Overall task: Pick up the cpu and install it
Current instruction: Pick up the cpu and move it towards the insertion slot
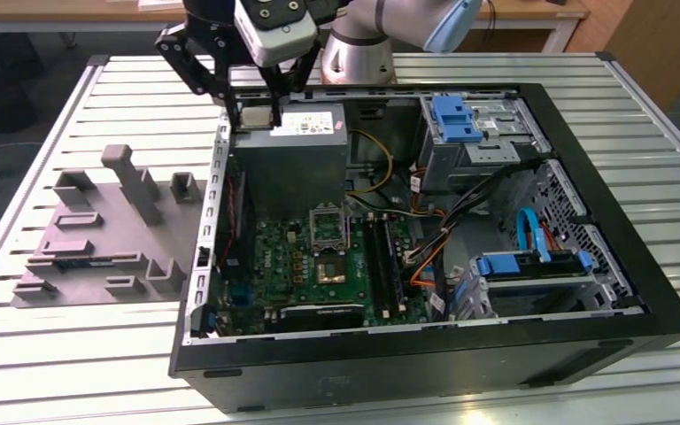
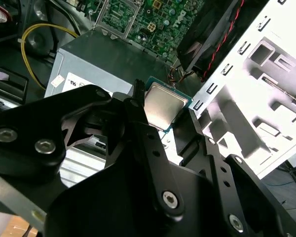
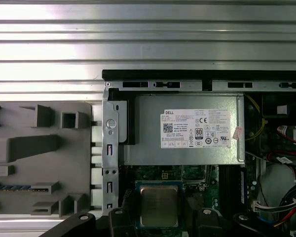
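Over computer case [image 1: 435, 356], cpu [image 3: 159, 205] in gripper [image 2: 164, 111]

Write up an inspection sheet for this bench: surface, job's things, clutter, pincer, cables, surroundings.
Surface: slatted metal table carrying an open computer case and a grey tray.
Job's things: cpu held above the case, near the power supply; the motherboard lies lower in the case.
Clutter: nothing seen.
Pincer: pincer shut on the cpu's opposite edges.
Cables: yellow cable beside the power supply; blue cable near the drive bays.
Surroundings: wooden desk behind the table.
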`<action>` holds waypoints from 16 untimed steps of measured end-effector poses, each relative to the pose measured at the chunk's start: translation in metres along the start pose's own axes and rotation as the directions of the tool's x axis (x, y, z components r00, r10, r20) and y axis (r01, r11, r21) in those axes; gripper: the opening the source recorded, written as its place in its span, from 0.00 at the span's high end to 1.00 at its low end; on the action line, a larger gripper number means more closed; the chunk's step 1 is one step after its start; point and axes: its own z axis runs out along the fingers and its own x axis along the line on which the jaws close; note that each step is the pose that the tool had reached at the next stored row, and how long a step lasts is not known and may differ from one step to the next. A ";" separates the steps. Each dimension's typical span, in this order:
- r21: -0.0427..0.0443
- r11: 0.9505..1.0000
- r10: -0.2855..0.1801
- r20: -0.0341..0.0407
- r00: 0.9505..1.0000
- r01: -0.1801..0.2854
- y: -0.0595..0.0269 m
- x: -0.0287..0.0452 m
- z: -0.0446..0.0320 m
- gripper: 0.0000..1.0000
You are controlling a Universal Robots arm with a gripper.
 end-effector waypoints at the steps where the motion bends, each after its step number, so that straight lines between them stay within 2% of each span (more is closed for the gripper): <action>1: 0.000 1.000 0.000 0.000 1.000 0.000 0.0000 0.0000 0.0000 0.53; 5: 0.000 1.000 0.000 0.000 1.000 0.000 -0.0004 -0.0002 0.0000 0.53; 10: 0.001 1.000 0.000 0.000 1.000 0.000 -0.0083 -0.0013 -0.0003 0.53; 12: 0.001 1.000 0.000 0.000 1.000 0.000 -0.0096 -0.0050 -0.0001 0.53; 16: 0.001 1.000 0.000 0.000 1.000 0.000 -0.0099 -0.0171 0.0002 0.53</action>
